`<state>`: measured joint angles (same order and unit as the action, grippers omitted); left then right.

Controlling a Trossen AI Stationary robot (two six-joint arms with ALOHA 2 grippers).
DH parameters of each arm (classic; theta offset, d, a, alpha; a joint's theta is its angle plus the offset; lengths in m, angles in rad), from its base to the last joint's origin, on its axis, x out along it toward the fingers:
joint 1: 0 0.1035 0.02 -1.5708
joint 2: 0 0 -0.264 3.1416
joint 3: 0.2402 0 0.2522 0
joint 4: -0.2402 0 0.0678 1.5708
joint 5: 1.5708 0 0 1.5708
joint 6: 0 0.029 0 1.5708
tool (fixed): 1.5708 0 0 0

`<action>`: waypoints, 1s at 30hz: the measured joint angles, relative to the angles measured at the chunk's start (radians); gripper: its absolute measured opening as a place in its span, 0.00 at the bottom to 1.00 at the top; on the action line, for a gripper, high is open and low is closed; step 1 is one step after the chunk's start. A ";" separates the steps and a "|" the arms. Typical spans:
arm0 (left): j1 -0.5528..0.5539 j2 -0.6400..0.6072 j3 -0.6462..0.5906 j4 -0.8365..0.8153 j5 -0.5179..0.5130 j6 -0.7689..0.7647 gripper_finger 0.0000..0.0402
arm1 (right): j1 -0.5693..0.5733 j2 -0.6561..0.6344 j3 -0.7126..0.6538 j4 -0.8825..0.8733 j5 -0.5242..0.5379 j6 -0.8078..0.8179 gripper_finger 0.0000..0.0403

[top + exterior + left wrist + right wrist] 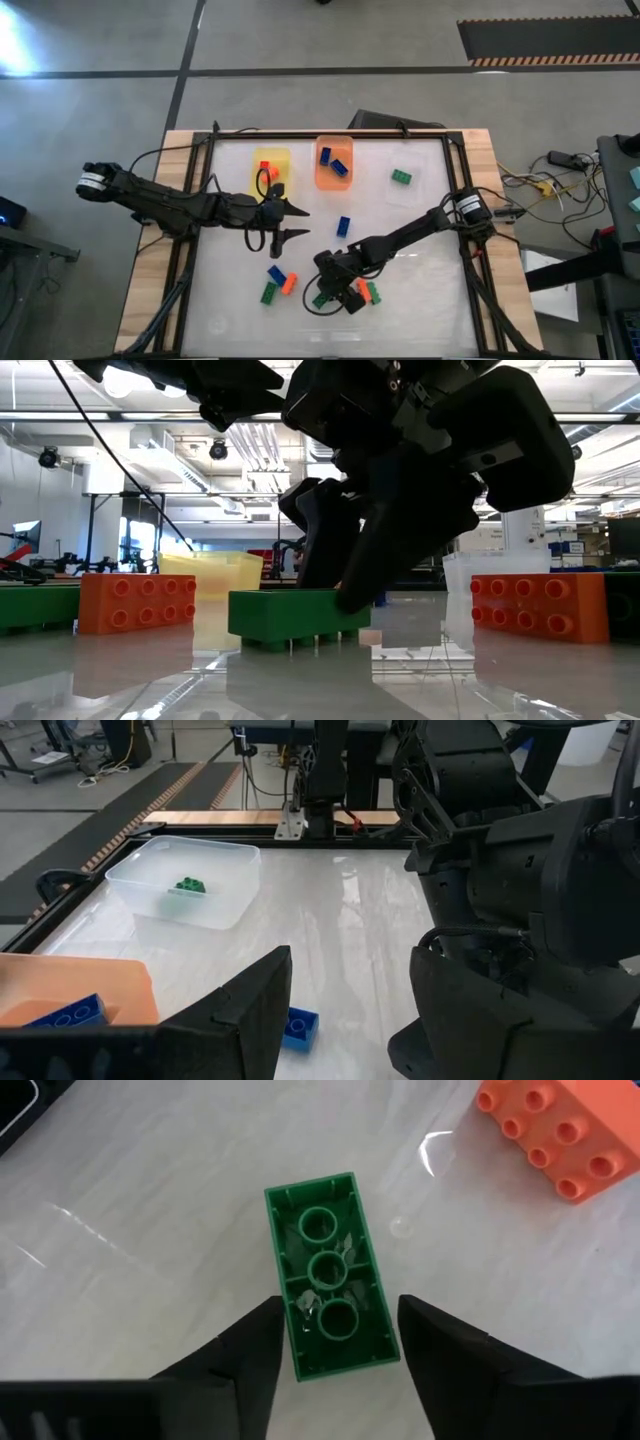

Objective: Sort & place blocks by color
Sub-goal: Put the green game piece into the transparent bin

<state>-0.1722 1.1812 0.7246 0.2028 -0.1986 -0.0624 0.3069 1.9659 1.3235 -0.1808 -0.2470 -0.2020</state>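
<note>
My right gripper [340,1350] is open low over the table's near middle. Its fingers stand on either side of a green block [330,1290] that lies studs down on the table [295,615], slightly askew to them. An orange block [555,1125] lies beside it. My left gripper [296,222] is open and empty above the table's middle. A blue block [343,226] lies to its right. A blue [276,273], an orange [289,283] and a green block [269,293] lie in a cluster near the front. My right gripper has its fingers [255,1350] beside the two long sides of the green block's near end [345,1355], coming from above. I cannot tell whether they touch it. The block rests on the table.
At the back stand a yellow tray [270,170] with an orange block, an orange tray [334,162] with blue blocks and a clear tray [405,180] with a green block [190,885]. A dark frame and cables run around the white table top.
</note>
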 joint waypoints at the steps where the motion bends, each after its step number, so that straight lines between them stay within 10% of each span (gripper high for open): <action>1: 0.000 0.000 0.000 0.000 0.000 0.000 0.47 | 0.000 0.000 0.000 0.000 0.000 0.000 0.44; 18: 0.000 0.000 0.000 0.000 0.000 0.000 0.47 | -0.006 -0.027 0.008 -0.037 0.016 0.014 0.33; 30: 0.000 0.000 0.000 0.004 0.000 0.000 0.47 | -0.092 -0.253 -0.015 -0.413 0.255 0.029 0.33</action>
<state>-0.1719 1.1816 0.7246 0.2066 -0.1989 -0.0628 0.2150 1.7128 1.3088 -0.5940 0.0077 -0.1728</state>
